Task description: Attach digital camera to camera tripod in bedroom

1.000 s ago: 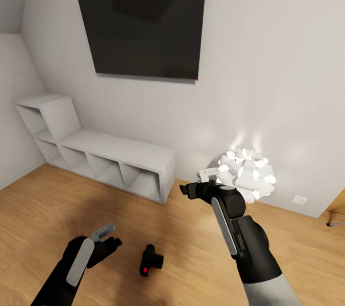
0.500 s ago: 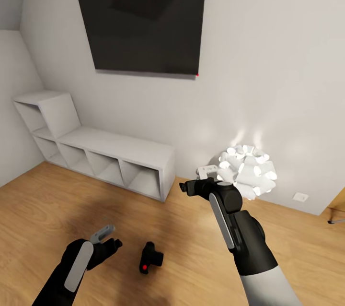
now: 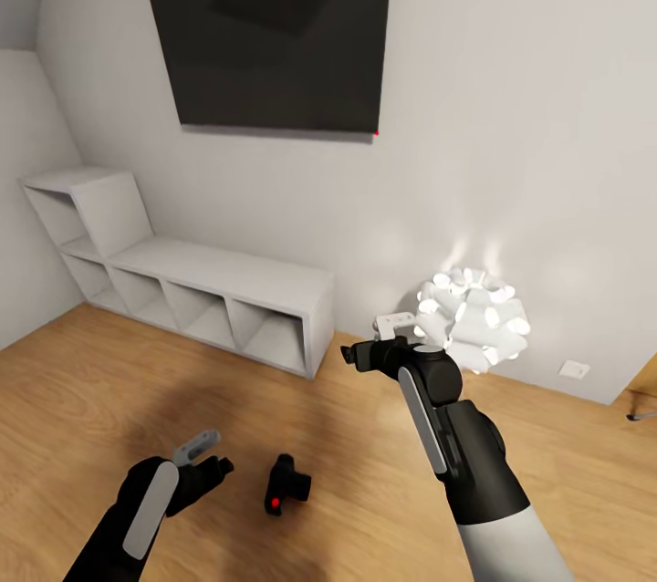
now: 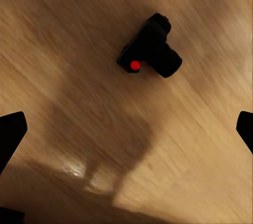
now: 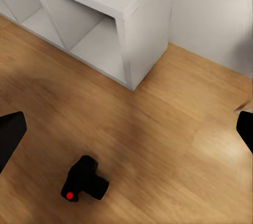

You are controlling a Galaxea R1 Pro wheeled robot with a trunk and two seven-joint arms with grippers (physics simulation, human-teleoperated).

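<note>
one digital camera (image 3: 287, 485), one wall screen (image 3: 274, 35), one white shelf unit (image 3: 182, 281), one glowing lamp (image 3: 474, 316), two grippers.

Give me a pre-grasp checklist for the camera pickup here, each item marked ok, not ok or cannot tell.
1. Digital camera located: ok, it lies on the wood floor, red button visible.
2. Camera free of obstruction: ok, nothing touches or covers it.
3. Left gripper open: ok, its fingertips sit wide apart in the left wrist view.
4. Left gripper near the camera: ok, just beside it but not yet over it.
5. Right gripper empty: ok, raised and open, holding nothing.
6. Tripod position known: cannot tell, no stand identifiable here.
</note>
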